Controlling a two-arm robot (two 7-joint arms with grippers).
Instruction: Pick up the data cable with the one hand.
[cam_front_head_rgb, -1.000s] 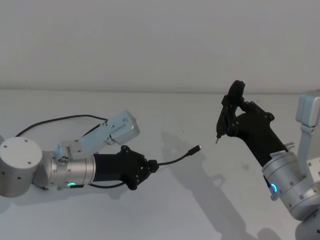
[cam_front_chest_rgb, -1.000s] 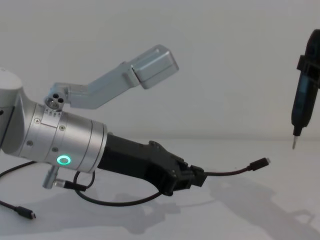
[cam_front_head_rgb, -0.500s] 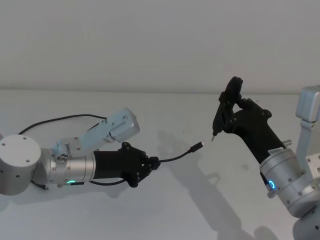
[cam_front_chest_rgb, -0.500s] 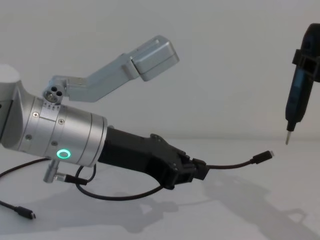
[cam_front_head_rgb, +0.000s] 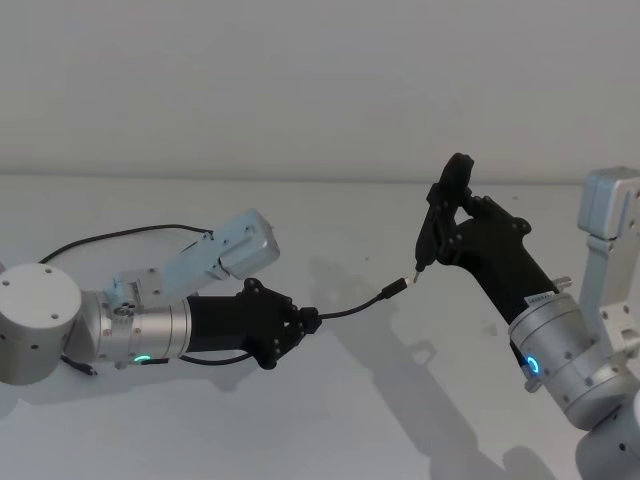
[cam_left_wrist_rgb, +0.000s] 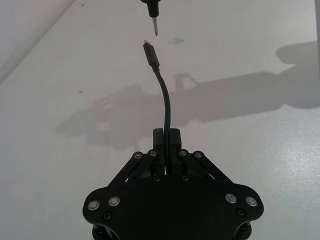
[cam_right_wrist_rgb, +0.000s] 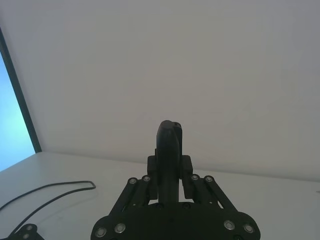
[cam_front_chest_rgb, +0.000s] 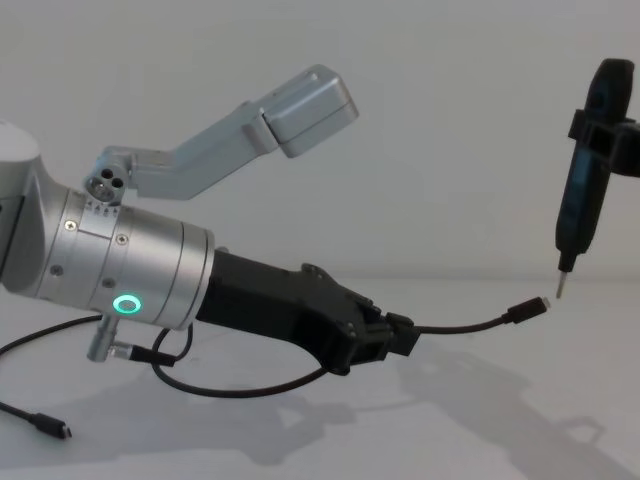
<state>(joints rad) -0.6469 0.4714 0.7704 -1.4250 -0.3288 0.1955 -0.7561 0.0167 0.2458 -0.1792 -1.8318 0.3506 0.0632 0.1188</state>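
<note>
While your left arm lies low and nearly level across the white table, its left gripper points toward the middle with both fingers pressed together on the data cable. You can see the pinch most plainly in the left wrist view, where the two fingertips squeeze the cord between them. From the pinch the free end of the cable arcs forward, clear of the table, to its plug. The other way, the cord droops in a loop under the gripper, and a second plug lies on the table near the chest view's lower left corner. A green ring glows on the silver wrist.

On your right, the right arm is raised and angled in toward the middle. Its right gripper is clamped on one slim black tool, held upright with its metal tip pointing down, just above and beside the cable's raised plug; whether they touch you cannot tell. A blue ring shows on that wrist.

You have one cable with two plugs, one tool and two grippers. A small label sits on the right gripper, its writing too small to read.
</note>
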